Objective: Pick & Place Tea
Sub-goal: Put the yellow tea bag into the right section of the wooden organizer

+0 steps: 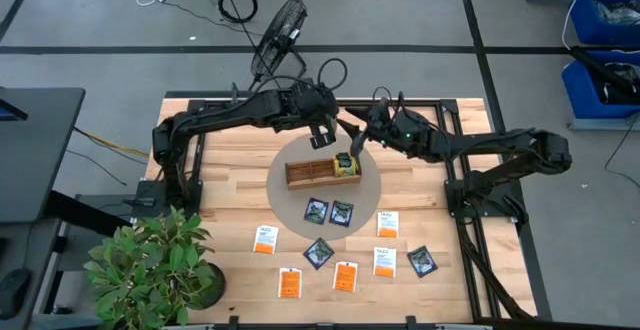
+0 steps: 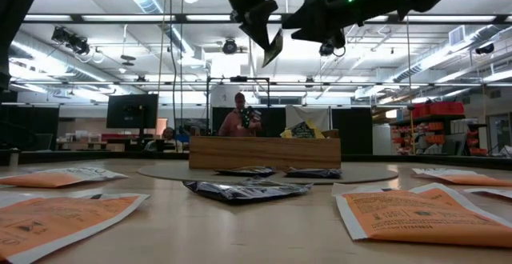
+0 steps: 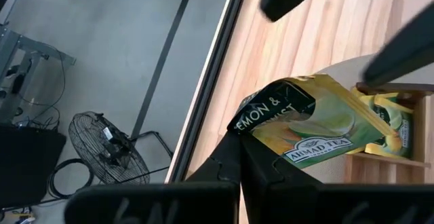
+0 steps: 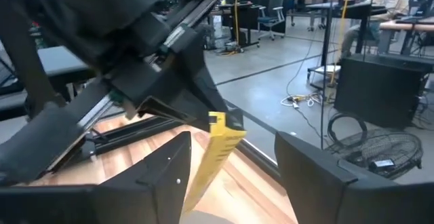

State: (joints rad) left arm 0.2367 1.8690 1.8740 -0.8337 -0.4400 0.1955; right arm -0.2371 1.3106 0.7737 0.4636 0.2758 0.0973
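My left gripper (image 3: 243, 149) is shut on a yellow-green tea packet (image 3: 305, 125) and holds it above the wooden tray (image 1: 322, 173). The tray stands on a round mat, with more yellow-green packets (image 1: 347, 165) upright in its right end. My right gripper (image 4: 230, 176) is open and level, facing the left gripper. Its two fingers stand on either side of the held packet's edge (image 4: 215, 149), and no touch shows. Several blue-black, white and orange packets (image 1: 341, 212) lie flat on the table nearer the front. My left gripper pinches the packet between its two fingers at the dark-printed end (image 3: 261, 115), near a corner. The fingers slant downward. The packet is lifted clear of the tray and table and hangs tilted below the fingers (image 2: 272, 50).
A potted plant (image 1: 150, 270) stands at the table's near left corner. A fan (image 1: 280, 30) lies on the floor beyond the far edge. People sit in the room behind the table (image 2: 240, 116). Bare wood shows on the table's left and far right.
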